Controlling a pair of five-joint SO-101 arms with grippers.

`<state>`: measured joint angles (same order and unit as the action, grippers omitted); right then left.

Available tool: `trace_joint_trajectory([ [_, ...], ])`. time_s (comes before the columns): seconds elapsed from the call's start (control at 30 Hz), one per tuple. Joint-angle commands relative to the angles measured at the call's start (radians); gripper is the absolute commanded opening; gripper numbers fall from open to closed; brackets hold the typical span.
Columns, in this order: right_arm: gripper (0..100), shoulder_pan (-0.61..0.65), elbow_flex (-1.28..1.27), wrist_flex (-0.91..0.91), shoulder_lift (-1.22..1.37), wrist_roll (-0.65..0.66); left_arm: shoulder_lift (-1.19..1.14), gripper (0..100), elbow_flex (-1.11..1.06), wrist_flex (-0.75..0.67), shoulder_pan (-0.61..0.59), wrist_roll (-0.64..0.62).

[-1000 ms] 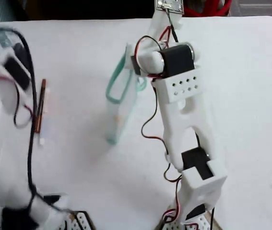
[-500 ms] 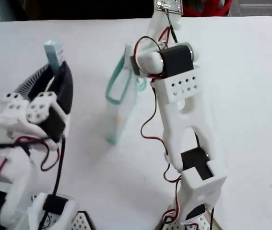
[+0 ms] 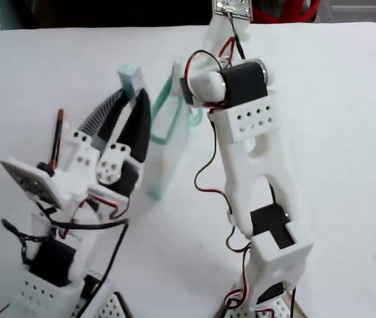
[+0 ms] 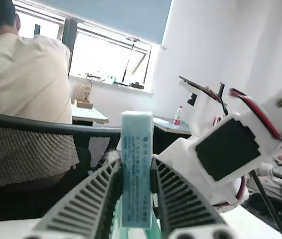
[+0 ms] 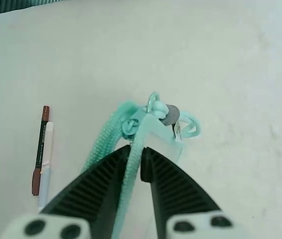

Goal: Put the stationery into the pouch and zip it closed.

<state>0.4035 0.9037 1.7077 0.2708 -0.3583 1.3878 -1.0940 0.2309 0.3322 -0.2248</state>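
Note:
A mint-green pouch (image 3: 166, 126) stands on edge on the white table, its open zip mouth (image 5: 112, 133) facing up. My right gripper (image 5: 136, 152) is shut on the pouch's rim near the zip pull (image 5: 153, 105). My left gripper (image 3: 129, 91) is shut on a pale blue eraser (image 3: 129, 74), which sticks up between the ribbed fingers (image 4: 106, 186). The eraser (image 4: 137, 149) hangs just left of the pouch mouth, close to it. A brown pen (image 3: 56, 138) lies on the table to the left, with a white pen (image 5: 46, 154) alongside the brown pen (image 5: 39, 149).
The right arm's white links (image 3: 254, 165) run from the front edge up to the pouch, covering its right side. The left arm's base (image 3: 48, 278) sits at the front left. The table's far edge (image 3: 95, 28) is at the back.
My left arm has swung right from the table's left side, carrying the eraser up to the pouch mouth. The right arm and the pouch have stayed still.

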Motion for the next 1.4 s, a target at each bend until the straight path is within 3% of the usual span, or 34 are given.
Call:
trace_joint_trajectory([
  [0.0, 1.8, 0.010, -0.003, 0.012, -0.018, 0.006, 0.002, 3, -0.144, -0.344, 0.024, 0.002],
  [0.13, 1.8, 0.010, -0.003, 0.012, -0.018, 0.003, -0.101, 3, -0.189, -0.491, 0.024, 0.006],
  [0.37, 1.8, -0.012, 0.000, 0.004, 0.050, 0.006, -0.360, 3, -0.048, -0.485, 0.008, -0.002],
  [0.6, 1.8, -0.025, 0.008, 0.004, 0.065, 0.003, -0.386, 4, -0.040, -0.485, 0.007, 0.003],
  [0.67, 1.8, -0.027, 0.008, 0.004, 0.065, 0.008, -0.386, 9, -0.043, -0.482, 0.007, 0.000],
  [0.77, 1.8, -0.031, 0.008, 0.004, 0.068, 0.011, -0.384, 18, -0.025, -0.396, 0.010, -0.002],
  [0.97, 1.8, -0.031, 0.008, 0.004, 0.070, 0.011, -0.384, 18, 0.066, -0.207, 0.012, -0.003],
  [1.37, 1.8, -0.036, 0.009, -0.004, 0.059, 0.035, -0.384, 17, 0.098, -0.195, 0.036, 0.043],
])
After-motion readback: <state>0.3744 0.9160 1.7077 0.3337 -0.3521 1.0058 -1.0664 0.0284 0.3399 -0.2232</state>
